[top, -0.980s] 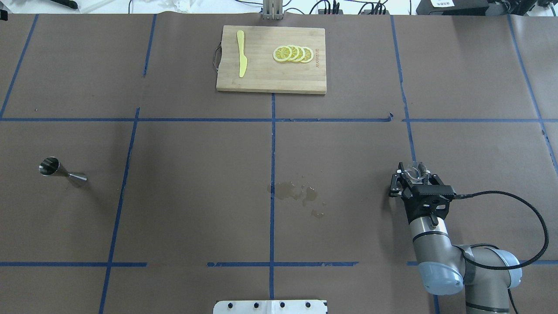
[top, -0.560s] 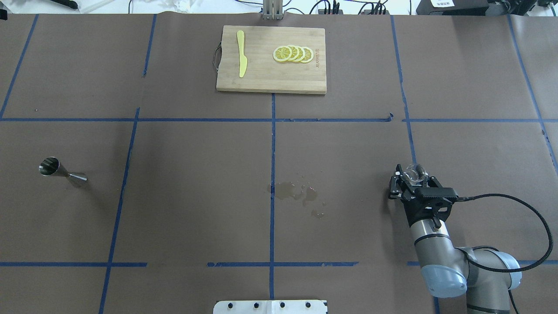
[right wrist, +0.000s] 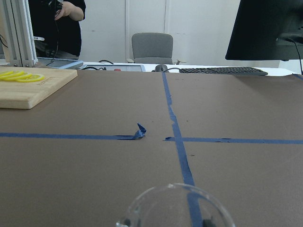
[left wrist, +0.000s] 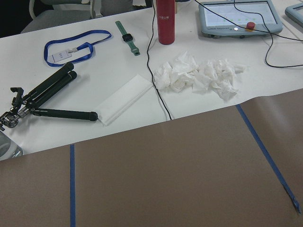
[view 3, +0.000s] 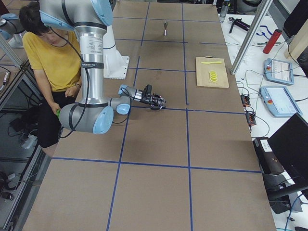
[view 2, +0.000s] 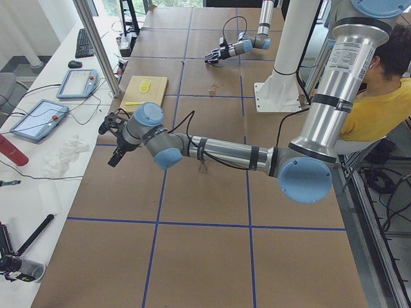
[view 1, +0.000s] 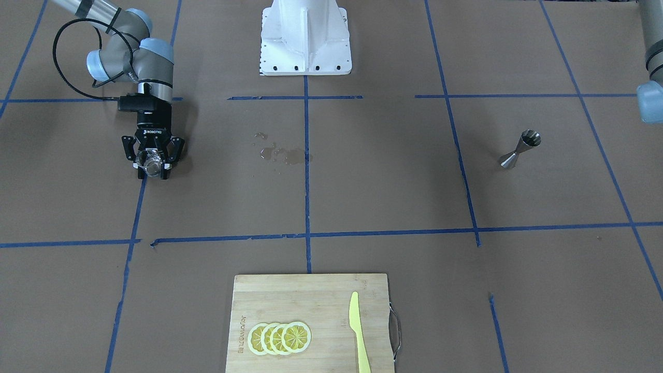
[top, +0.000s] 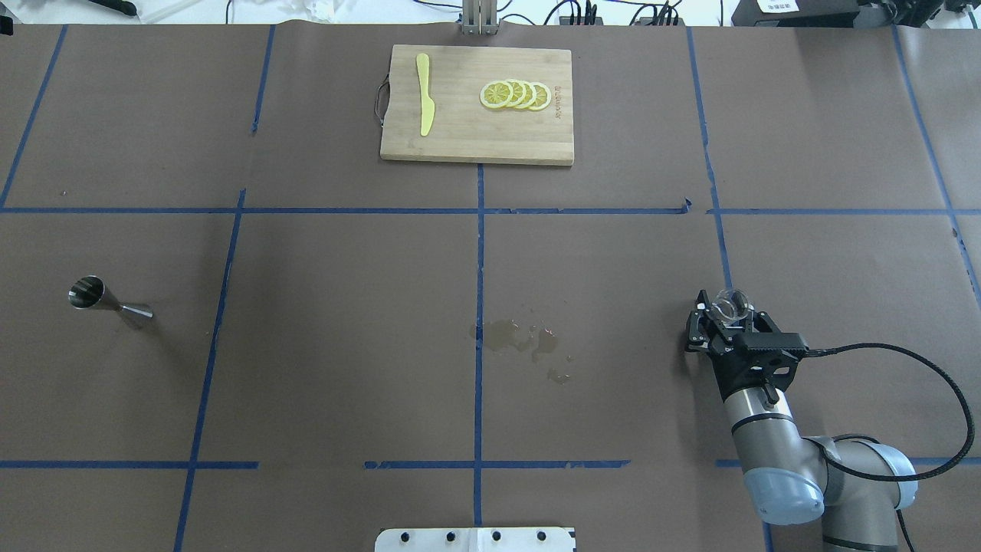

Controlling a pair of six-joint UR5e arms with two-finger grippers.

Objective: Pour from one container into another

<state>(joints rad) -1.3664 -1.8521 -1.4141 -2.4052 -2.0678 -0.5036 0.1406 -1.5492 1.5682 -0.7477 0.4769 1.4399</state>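
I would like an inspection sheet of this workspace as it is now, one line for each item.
Surface: table under brown paper with blue tape lines; wet spill near the middle.
Job's things: glass cup between the fingers of the right gripper; jigger upright, far off on the robot's left side.
Clutter: cutting board with lemon slices and yellow knife.
Grippers: right closed on the cup, low over the table; left gripper near the table's edge by the side bench, open.
Cables: black cable loops beside the right arm.
Surroundings: bench holds crumpled tissues, red bottle, tripod; person in yellow behind the robot.
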